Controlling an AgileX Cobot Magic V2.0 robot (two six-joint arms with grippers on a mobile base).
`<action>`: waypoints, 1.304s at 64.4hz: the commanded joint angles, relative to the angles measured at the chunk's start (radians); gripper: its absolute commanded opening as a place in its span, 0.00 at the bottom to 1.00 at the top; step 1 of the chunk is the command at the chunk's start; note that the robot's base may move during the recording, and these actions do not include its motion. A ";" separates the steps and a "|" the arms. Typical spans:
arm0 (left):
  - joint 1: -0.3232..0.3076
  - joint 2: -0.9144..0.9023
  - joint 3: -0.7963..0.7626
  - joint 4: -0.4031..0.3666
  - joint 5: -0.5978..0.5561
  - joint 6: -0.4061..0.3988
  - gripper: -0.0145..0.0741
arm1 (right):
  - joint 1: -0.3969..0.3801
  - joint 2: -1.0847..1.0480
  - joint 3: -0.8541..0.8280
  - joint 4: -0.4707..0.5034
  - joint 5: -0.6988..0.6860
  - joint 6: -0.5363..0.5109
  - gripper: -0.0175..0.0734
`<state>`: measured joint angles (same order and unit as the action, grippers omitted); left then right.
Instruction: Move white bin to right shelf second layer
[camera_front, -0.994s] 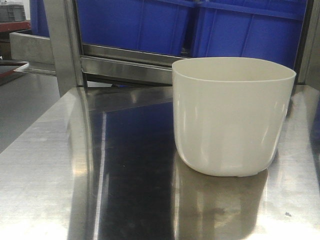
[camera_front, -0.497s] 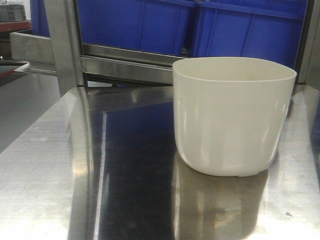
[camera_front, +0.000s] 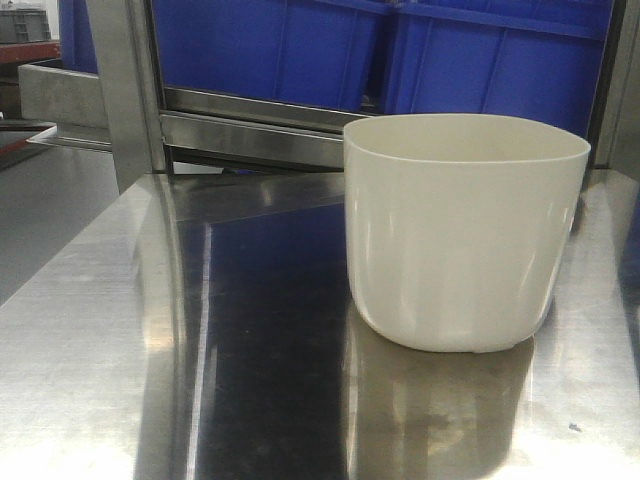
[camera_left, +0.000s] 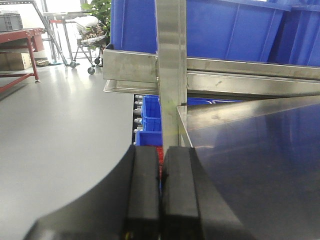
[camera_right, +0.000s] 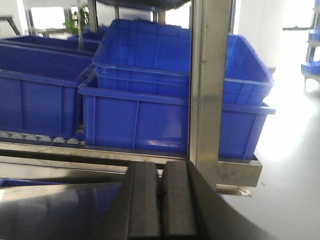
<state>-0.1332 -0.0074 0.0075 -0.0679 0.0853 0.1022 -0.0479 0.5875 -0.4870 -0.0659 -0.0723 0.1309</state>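
Observation:
The white bin (camera_front: 460, 240) stands upright on the shiny steel table (camera_front: 150, 350), right of centre in the front view, with nothing touching it. Neither gripper shows in that view. In the left wrist view my left gripper (camera_left: 161, 150) is shut with nothing between its black pads, just off the table's left corner (camera_left: 260, 160). My right gripper (camera_right: 162, 165) is also shut and holds nothing, and it faces a shelf layer with white rollers (camera_right: 30, 136) that carries blue crates (camera_right: 150, 100). The bin is out of both wrist views.
Behind the bin runs a steel shelf rail (camera_front: 250, 130) with blue crates (camera_front: 270, 50) above it. A steel upright (camera_front: 125, 90) stands at the table's back left, and another upright (camera_right: 207, 85) rises close ahead of the right gripper. Open grey floor (camera_left: 60, 130) lies left of the table.

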 joint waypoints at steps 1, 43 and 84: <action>-0.003 -0.014 0.037 -0.006 -0.085 -0.003 0.26 | 0.011 0.149 -0.195 0.004 0.072 0.006 0.25; -0.003 -0.014 0.037 -0.006 -0.085 -0.003 0.26 | 0.321 0.754 -0.828 0.180 0.869 0.010 0.80; -0.003 -0.014 0.037 -0.006 -0.085 -0.003 0.26 | 0.335 0.869 -0.827 0.180 1.006 0.010 0.80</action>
<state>-0.1332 -0.0074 0.0075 -0.0679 0.0853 0.1022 0.2787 1.4726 -1.2781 0.1119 0.9617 0.1441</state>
